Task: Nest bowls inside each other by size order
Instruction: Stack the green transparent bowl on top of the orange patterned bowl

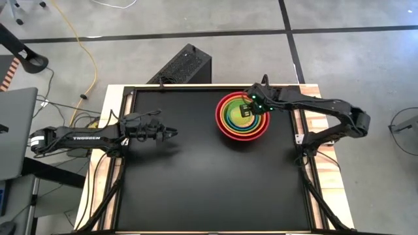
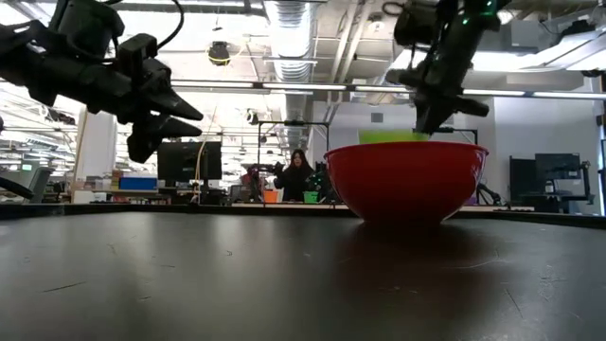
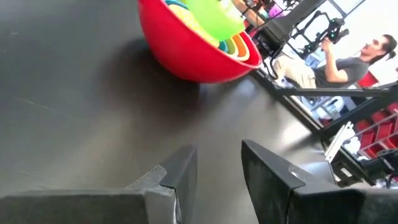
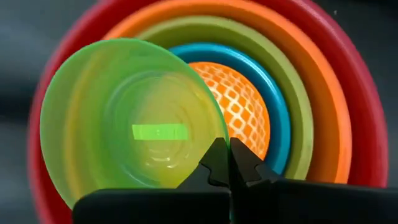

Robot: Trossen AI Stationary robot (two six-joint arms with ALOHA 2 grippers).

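From the high view we saw the big round red plastic bowl (image 1: 242, 116) sitting toward the far right part of the black table (image 1: 196, 183), with an orange bowl (image 1: 240, 115), a lime green bowl (image 1: 236, 115) and a blue bowl (image 1: 239, 115) ringed inside it. The right gripper (image 1: 249, 108) hung right over the stack, and the left gripper (image 1: 171, 132) hovered well apart over the table's left side.

Low view: the red bowl (image 2: 406, 180) stood upright on the table, a green rim peeking above it, with the right gripper (image 2: 431, 121) coming down onto it.

Left wrist view: the left gripper (image 3: 219, 171) had its fingers spread with nothing between them, and the red bowl (image 3: 186, 46) was ahead of it.

Right wrist view: the right gripper (image 4: 225, 163) was pinched closed on the rim of a small translucent green bowl (image 4: 127, 118), held tilted over the nest. Below it we spotted an orange bowl with a white lattice pattern (image 4: 239, 106) sitting in the blue bowl (image 4: 273, 112).
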